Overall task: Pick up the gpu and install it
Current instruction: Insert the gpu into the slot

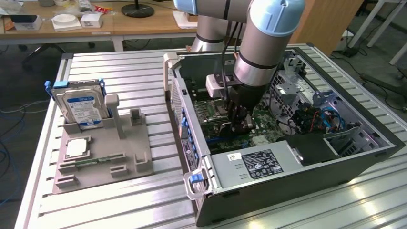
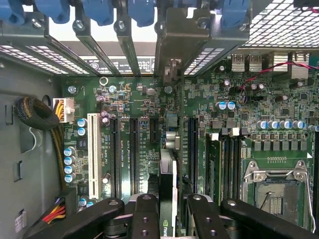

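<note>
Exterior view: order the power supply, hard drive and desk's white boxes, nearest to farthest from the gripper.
1. Power supply, in the case beside the gripper.
2. Hard drive, upright on the holder, exterior view's left.
3. White boxes, on the far desk.

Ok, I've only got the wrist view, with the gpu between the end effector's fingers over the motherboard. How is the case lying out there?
Observer: The computer case lies on its side, open face up, on a slatted metal table, with the end effector down inside it.
Operator: What sits beside the case?
Observer: A grey fixture, on the exterior view's left of the case, holds a hard drive standing upright.
Operator: Anything else?
Observer: A memory stick lies flat in it, nearer the camera than the drive.
</note>
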Controlling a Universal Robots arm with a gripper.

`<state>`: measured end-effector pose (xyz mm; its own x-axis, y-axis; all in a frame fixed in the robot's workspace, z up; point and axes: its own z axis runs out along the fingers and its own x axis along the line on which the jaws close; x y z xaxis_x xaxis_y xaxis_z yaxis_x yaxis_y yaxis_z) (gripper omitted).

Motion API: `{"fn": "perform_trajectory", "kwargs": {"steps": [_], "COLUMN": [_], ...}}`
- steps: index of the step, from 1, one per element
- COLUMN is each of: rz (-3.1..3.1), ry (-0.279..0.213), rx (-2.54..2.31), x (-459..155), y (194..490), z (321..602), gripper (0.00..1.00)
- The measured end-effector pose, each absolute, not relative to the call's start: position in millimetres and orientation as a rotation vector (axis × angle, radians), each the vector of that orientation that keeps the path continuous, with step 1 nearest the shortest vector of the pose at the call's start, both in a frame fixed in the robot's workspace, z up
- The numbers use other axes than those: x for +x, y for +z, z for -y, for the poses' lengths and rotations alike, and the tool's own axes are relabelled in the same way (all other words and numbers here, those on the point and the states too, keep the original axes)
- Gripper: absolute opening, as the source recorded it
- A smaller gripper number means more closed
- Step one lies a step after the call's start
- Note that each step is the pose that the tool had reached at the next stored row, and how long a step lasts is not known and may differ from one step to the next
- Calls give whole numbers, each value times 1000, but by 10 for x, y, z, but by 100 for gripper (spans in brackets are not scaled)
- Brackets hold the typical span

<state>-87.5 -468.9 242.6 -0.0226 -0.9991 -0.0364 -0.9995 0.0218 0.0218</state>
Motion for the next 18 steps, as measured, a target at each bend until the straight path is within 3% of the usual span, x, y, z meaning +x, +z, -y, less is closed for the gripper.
{"fn": "perform_trajectory", "kwargs": {"steps": [18], "rz": [-2250], "ry": [71], "rx": [-2183], "x": [-864], "y": [2426], "z": [4689], "gripper": [27]}}
